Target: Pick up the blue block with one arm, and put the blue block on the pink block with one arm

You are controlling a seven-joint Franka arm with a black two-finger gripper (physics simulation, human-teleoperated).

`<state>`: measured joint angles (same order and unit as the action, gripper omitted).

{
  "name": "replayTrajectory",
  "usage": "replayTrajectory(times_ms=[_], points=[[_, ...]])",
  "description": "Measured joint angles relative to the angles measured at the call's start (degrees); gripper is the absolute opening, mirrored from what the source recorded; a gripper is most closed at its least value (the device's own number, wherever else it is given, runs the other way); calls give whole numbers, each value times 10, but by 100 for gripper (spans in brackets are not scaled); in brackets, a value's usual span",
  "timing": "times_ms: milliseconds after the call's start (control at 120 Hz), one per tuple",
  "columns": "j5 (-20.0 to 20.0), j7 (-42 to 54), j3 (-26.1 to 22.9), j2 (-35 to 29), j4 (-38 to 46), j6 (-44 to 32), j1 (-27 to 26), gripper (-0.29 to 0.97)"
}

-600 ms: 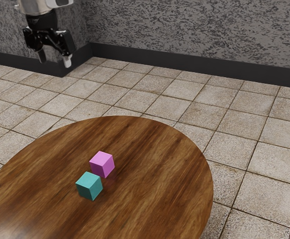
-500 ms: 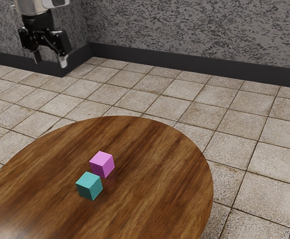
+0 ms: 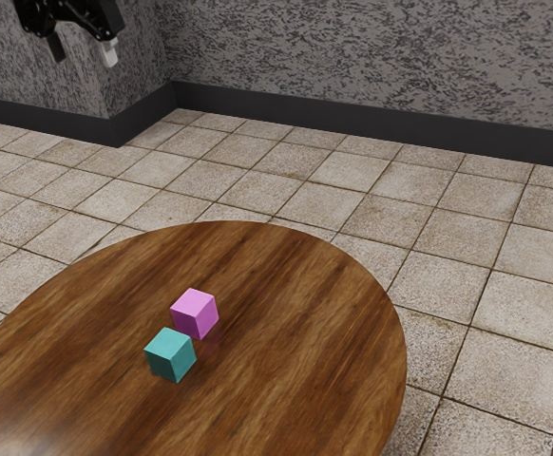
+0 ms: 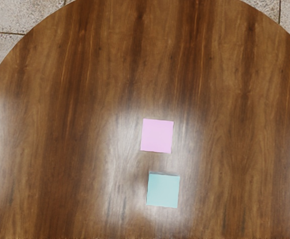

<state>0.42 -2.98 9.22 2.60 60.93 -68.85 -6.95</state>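
High over the round wooden table (image 3: pixel 305 313), the gripper (image 3: pixel 82 43) hangs unclenched, empty; best descend squarely onto the blue block (image 3: pixel 170 354), at seven o'clock of the pink block (image 3: pixel 195 313), straddling blue's flat sides.

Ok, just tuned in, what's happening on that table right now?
Nothing is held yet. The end effector hangs open and empty high above the round wooden table, at the exterior view's upper left. The blue block and the pink block both sit on the tabletop, close together with a small gap between them. The blue block is not yet picked up.
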Motion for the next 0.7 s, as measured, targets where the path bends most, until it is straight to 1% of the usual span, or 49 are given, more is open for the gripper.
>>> replayTrajectory(times_ms=[117, 150, 275, 367, 558, 700], points=[[-1, -2, -6, -10, 5, -2, 3, 68], [0, -2, -14, -25, 46, -11, 7, 68], [3, -5, -26, -99, 268, -82, 6, 68], [6, -6, -35, -118, 388, -154, 3, 68], [8, -8, -42, -146, 524, -289, 3, 68], [10, -8, -46, -157, 588, -356, 3, 68]])
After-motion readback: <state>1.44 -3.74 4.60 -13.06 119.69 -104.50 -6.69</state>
